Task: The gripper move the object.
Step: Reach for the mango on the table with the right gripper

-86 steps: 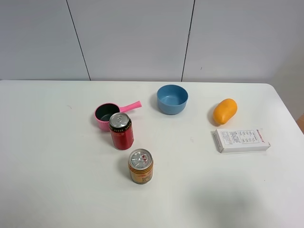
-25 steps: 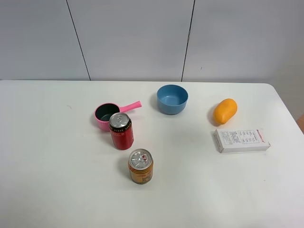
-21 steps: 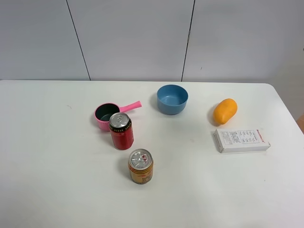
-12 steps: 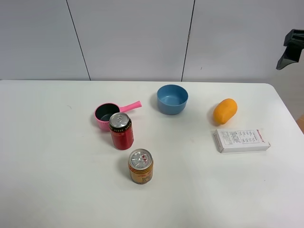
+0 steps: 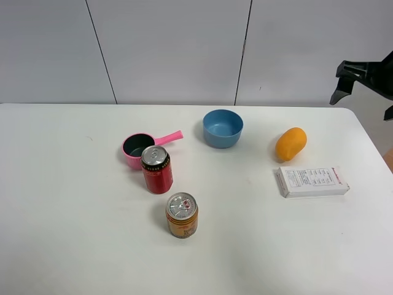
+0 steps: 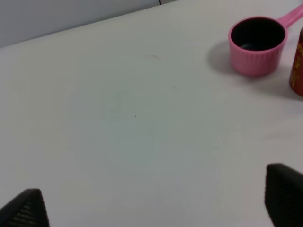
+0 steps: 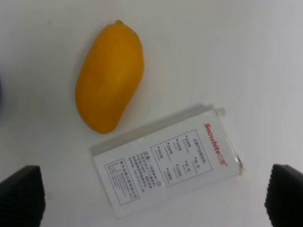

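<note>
On my table [image 5: 61, 215], the mango [image 5: 291, 144] lies right of the bowl [image 5: 223, 128], with the box [image 5: 313, 181] just in front of it. Over to the left I see the saucepan [image 5: 137, 149], the rear can [image 5: 157, 169] just before it, and the front can [image 5: 182, 215] nearer still.

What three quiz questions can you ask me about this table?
1. What colour is the can nearest the pot?
2. True or false: the bowl is empty.
3. What lies nearest the mango? A box B pot C bowl

Key: 1 red; 2 true; 3 A
</note>
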Controlling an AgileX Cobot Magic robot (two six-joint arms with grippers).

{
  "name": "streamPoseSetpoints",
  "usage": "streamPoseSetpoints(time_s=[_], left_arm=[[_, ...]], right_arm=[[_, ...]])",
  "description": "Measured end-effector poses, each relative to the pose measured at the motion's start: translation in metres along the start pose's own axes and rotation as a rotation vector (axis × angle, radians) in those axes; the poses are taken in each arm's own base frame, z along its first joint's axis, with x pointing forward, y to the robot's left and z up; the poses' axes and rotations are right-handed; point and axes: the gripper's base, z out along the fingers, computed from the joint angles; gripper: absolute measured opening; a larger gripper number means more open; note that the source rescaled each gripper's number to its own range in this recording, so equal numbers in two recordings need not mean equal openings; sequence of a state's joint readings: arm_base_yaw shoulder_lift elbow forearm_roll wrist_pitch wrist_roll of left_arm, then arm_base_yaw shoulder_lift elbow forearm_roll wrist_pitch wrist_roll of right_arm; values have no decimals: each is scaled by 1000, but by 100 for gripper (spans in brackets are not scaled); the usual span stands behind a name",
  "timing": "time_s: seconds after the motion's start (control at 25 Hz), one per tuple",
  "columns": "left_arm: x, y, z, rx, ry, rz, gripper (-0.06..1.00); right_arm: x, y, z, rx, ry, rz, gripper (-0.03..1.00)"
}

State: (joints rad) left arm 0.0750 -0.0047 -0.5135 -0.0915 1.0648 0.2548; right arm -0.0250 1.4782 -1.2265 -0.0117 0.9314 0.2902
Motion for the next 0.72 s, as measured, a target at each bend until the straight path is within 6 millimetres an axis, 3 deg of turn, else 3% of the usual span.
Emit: streamPoseSetpoints(time_s=[0.44,0.72], left_arm=[[0,0,0,0,0,0,100],[0,0,0,0,0,0,100]], right_arm=[[-7,9,90,-26,137,-26,61],[-31,21,119,-33,146,-55,60]])
